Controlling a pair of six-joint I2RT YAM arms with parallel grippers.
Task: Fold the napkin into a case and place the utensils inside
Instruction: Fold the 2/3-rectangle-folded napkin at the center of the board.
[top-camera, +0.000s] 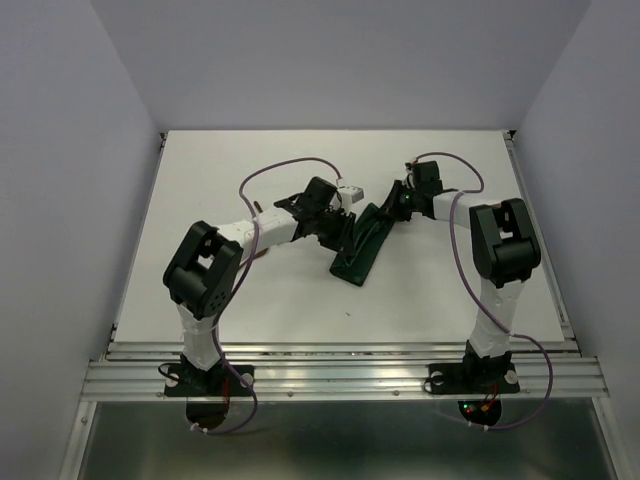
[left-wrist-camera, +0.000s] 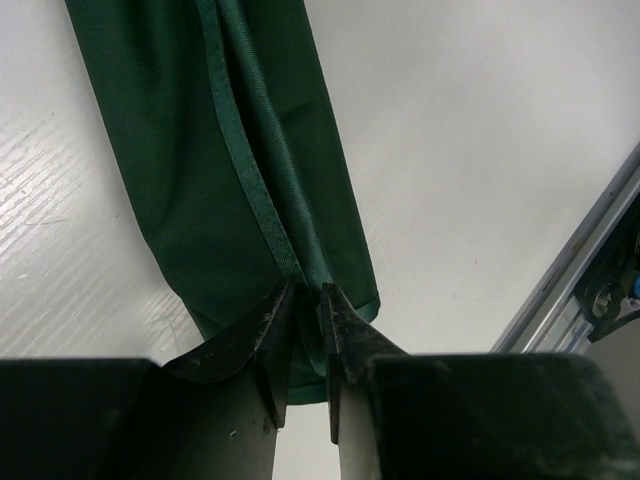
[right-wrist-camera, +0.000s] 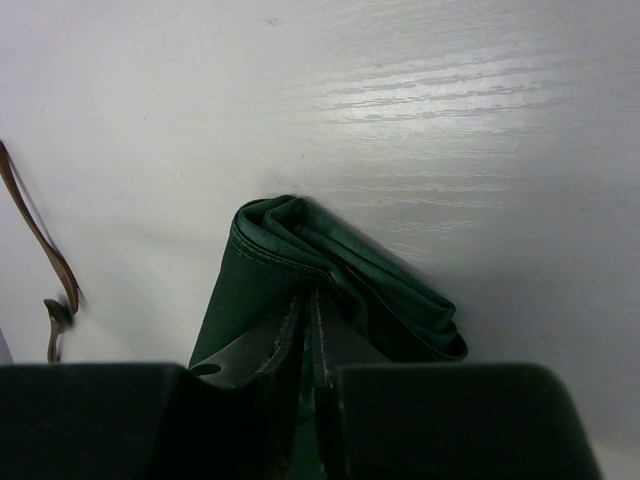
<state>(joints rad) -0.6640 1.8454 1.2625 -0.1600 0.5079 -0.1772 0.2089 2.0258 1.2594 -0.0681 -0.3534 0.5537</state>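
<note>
Spreading under both arms, the white worktop (top-camera: 220, 170) carried everything. The napkin (top-camera: 358, 260), dark green and gathered into a long narrow band of several layers, stretched between the two end effectors, one end at each. The left end effector (left-wrist-camera: 308, 290) held its fingers almost together, pinching a hemmed edge at the band's near end, and the rest of the cloth ran away ahead of it across the worktop. The right end effector (right-wrist-camera: 308, 298) was likewise nearly closed on the cloth, gripping a layer just behind the rounded, bunched fold that stuck out beyond its fingertips. Well off to the left of the right end effector lay a slim reddish-brown strip, possibly one of the utensils (right-wrist-camera: 45, 260), though too little of it showed at the picture's edge to tell spoon from fork.
</note>
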